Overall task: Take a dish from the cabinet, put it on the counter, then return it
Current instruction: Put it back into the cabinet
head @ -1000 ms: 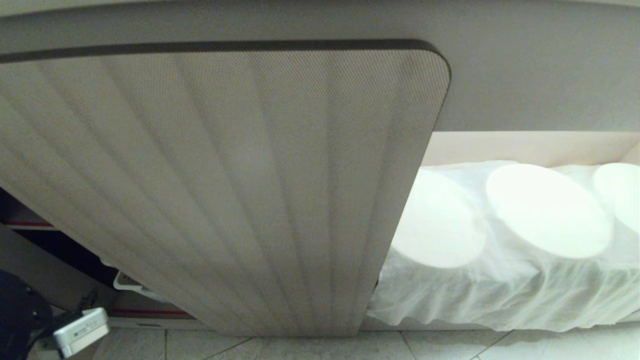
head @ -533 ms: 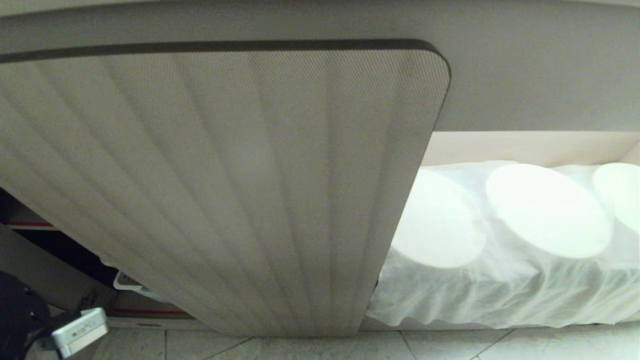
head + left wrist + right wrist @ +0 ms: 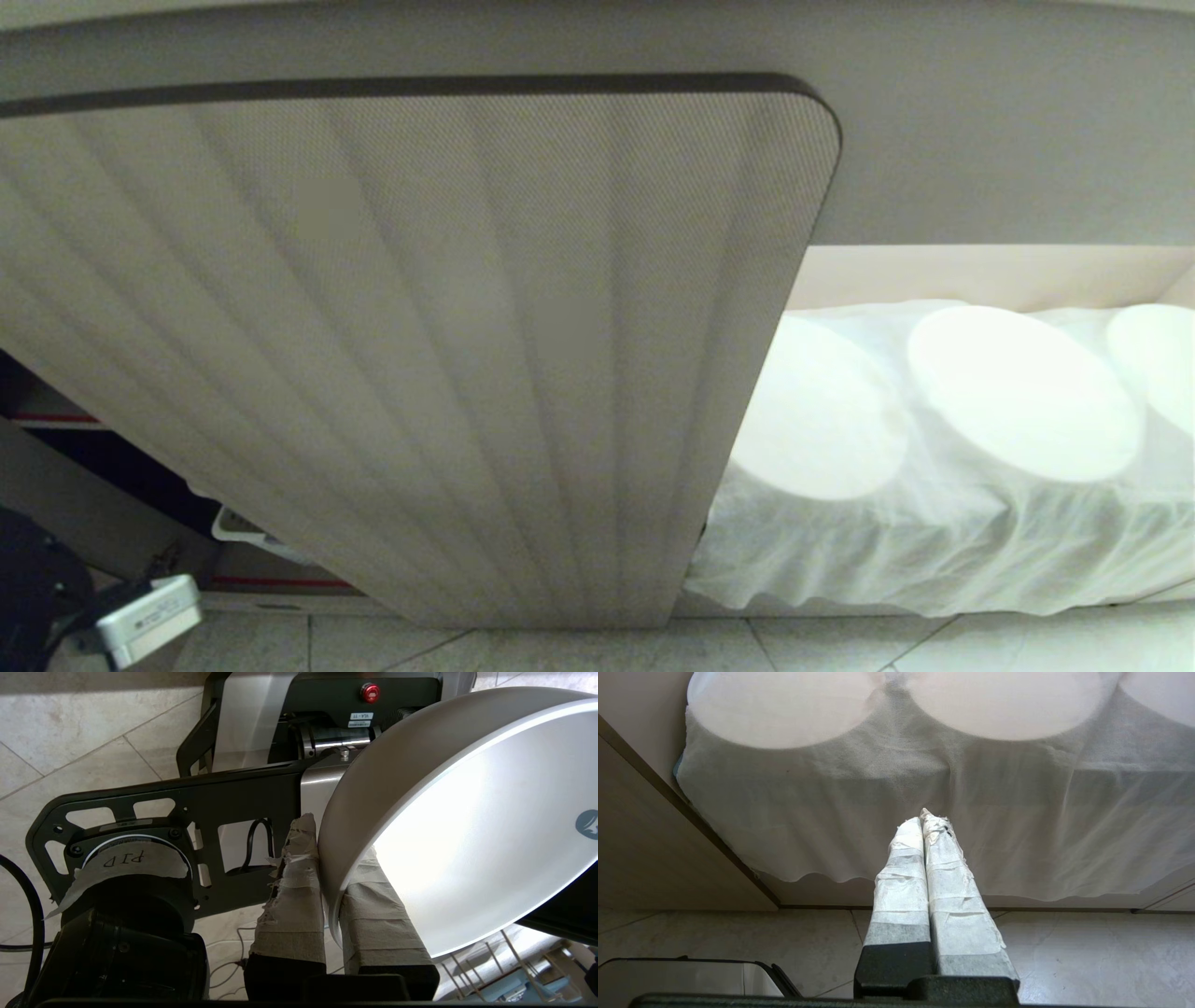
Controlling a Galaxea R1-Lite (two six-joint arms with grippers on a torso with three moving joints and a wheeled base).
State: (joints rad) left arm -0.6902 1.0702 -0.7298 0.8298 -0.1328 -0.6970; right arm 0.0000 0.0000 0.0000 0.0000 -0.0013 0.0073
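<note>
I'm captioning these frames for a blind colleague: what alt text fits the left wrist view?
The left gripper, its fingers wrapped in tape, is clamped on the rim of the white dish, which is held on edge. Behind it are the robot's dark base frame and a tiled floor.

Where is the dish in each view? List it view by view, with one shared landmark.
Head: not in it.
Left wrist: the dish fills much of the picture, its rim pinched in the left end effector.
Right wrist: not in it.
Shared landmark: the tiled floor, seen in all three.
</note>
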